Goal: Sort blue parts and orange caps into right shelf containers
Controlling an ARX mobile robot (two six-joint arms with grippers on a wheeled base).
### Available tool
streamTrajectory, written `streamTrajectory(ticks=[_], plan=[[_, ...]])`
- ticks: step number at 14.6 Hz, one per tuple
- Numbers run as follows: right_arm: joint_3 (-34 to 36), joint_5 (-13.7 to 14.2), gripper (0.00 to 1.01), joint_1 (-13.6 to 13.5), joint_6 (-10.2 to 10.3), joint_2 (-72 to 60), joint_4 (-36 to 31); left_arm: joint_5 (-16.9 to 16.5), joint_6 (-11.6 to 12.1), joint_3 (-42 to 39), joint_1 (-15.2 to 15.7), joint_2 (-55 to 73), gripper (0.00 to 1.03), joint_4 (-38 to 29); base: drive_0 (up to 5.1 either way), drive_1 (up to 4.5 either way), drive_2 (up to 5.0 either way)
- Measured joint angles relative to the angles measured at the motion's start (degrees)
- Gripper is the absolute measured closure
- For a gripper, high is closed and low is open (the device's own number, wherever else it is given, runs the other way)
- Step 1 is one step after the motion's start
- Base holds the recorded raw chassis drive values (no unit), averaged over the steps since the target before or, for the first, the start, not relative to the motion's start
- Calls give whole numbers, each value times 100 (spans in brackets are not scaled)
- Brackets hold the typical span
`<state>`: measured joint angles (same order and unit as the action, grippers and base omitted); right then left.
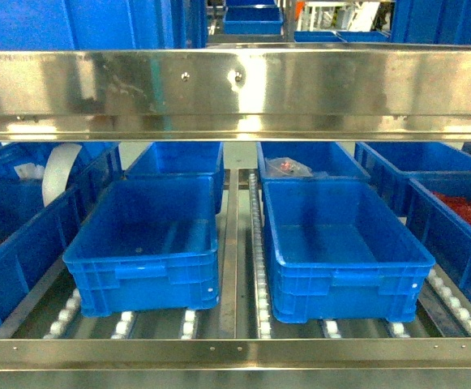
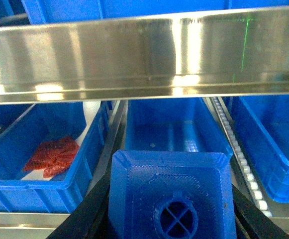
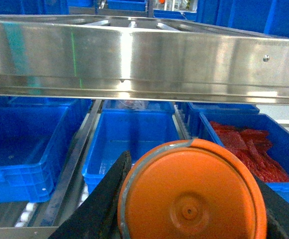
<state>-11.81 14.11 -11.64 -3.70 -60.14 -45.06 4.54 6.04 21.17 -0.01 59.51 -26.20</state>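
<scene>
In the left wrist view a blue part [image 2: 170,194] with a round stud on its face fills the bottom, with my left gripper [image 2: 170,214] shut on it between black fingers [image 2: 92,209]. In the right wrist view my right gripper [image 3: 191,204] is shut on an orange cap [image 3: 191,191], whose flat end faces the camera, between black fingers [image 3: 102,199]. Both are held in front of the shelf. Two empty blue containers stand side by side on the roller shelf, one on the left [image 1: 146,243] and one on the right [image 1: 340,247]. Neither gripper shows in the head view.
A steel shelf rail [image 1: 235,89] crosses above the containers and a lower steel edge [image 1: 235,352] runs in front. More blue crates stand behind and at both sides; the far right crate [image 1: 462,235] and a left crate [image 2: 49,154] hold red material. A white roll [image 1: 61,170] sits back left.
</scene>
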Motion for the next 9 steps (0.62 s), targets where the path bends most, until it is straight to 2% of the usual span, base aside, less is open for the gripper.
streamTrajectory(ticks=[9], plan=[[0, -2, 57, 0, 0, 0, 15, 0, 2, 0, 0, 0, 59, -2, 0, 0, 0]])
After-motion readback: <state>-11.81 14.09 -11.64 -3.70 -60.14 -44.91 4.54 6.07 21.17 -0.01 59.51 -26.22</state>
